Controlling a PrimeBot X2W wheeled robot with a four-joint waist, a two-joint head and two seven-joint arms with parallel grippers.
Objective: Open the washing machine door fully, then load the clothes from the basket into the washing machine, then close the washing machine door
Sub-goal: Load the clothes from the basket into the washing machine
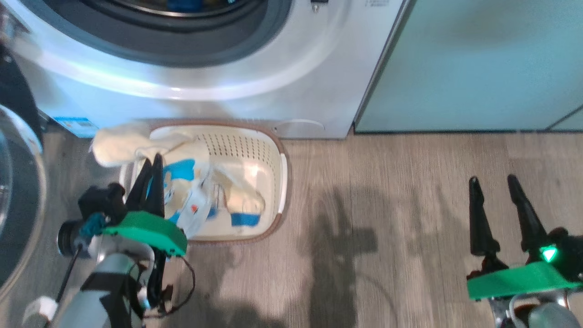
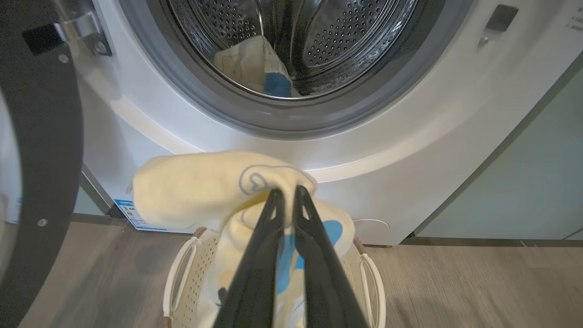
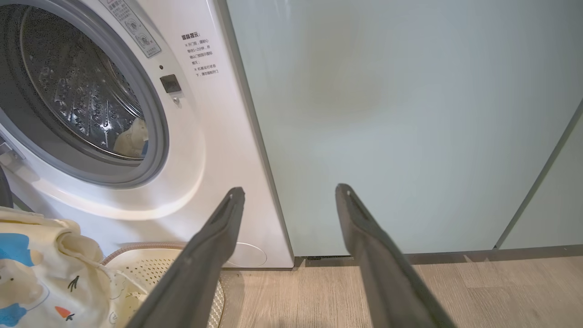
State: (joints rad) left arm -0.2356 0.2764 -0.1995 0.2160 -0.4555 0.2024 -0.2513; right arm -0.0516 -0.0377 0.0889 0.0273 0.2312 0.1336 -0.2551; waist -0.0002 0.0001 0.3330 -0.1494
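My left gripper (image 1: 152, 160) (image 2: 285, 191) is shut on a pale-yellow garment (image 1: 114, 146) (image 2: 196, 191), which hangs lifted over the left end of the cream basket (image 1: 241, 146) (image 2: 200, 259). Its end (image 1: 239, 196) with blue trim hangs into the basket. The bear-print part (image 3: 27, 273) drapes over the basket's edge. The washing machine (image 1: 227, 100) (image 2: 410, 136) stands just behind. Its black door (image 2: 41, 136) is swung open at the left. One cream garment (image 2: 246, 59) lies in the steel drum. My right gripper (image 1: 493, 180) (image 3: 290, 191) is open and holds nothing, off to the right above the floor.
Pale-green cabinet doors (image 1: 478, 64) (image 3: 410, 114) stand right of the washer. Wood-look floor (image 1: 401, 205) spreads between the basket and my right arm. The door's glass bowl (image 1: 9, 173) juts in at the left edge.
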